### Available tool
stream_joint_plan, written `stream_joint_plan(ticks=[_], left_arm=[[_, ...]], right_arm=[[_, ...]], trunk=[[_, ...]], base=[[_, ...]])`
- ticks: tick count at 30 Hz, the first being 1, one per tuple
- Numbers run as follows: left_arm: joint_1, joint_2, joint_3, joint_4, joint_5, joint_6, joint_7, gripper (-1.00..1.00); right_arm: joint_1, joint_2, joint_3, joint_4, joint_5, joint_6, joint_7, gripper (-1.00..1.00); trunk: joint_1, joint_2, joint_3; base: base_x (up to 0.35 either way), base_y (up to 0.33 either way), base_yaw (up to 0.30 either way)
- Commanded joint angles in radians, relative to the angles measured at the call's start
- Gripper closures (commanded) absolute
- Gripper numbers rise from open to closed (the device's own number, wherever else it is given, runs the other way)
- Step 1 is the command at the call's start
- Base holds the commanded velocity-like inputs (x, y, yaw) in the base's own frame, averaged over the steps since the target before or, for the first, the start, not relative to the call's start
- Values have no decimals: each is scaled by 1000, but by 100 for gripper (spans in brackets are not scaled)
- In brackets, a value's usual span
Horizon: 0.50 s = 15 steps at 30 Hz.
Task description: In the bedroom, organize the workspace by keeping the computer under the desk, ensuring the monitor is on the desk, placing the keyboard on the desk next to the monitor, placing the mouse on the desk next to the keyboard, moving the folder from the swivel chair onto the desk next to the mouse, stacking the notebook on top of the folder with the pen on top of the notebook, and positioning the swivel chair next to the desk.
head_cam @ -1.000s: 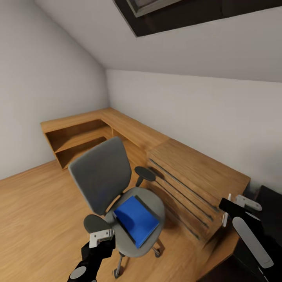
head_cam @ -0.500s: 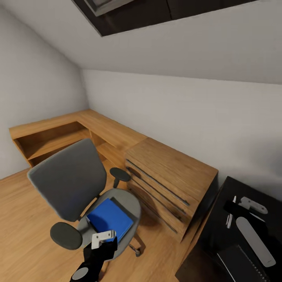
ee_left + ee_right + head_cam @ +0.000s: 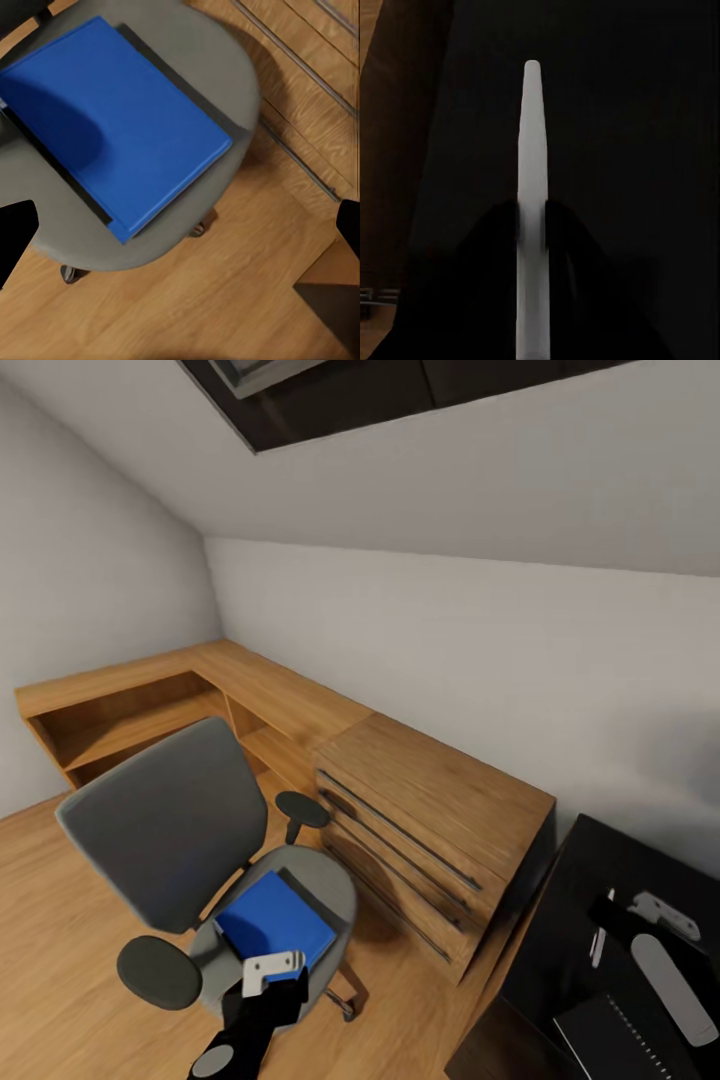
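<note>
Left end effector (image 3: 272, 972) hangs low over the near edge of the swivel chair (image 3: 200, 860), placed there, I'd say, because the blue folder (image 3: 275, 919) lying flat on the seat is the thing to be lifted to the tabletop. From the head view I cannot tell how far its fingers are parted. Off to the right, the right end effector (image 3: 600, 940) is pressed together on a thin white stick, probably the pen (image 3: 599, 943), held upright above the black tabletop (image 3: 560, 950). A spiral-edged notebook (image 3: 625, 1045) lies on that surface at the near right. Between chair and black tabletop stands a wooden drawer unit (image 3: 430, 830).

Looking along the left arm, the two dark fingertips (image 3: 16, 236) sit wide apart, spread and gripping nothing, with the folder (image 3: 112, 124) well beyond them on the grey seat.

Along the right arm, the pen (image 3: 532, 187) runs straight out, pinched between the dark pads (image 3: 495, 247), with the dark tabletop behind it.
</note>
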Motion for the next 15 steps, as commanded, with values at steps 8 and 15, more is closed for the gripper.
stream_joint_plan(ticks=[8, 15], left_arm=[[0, 0, -60, -12, 12, 2, 10, -100], [0, -1, -62, -12, 12, 2, 11, -100]], right_arm=[[-5, 31, -2, 84, -3, -70, -2, 100], [-7, 43, 0, 100, 1, -98, -2, 100]], trunk=[[4, -8, -4], [31, -57, -26]], base=[[3, 0, 0], [0, 0, 0]])
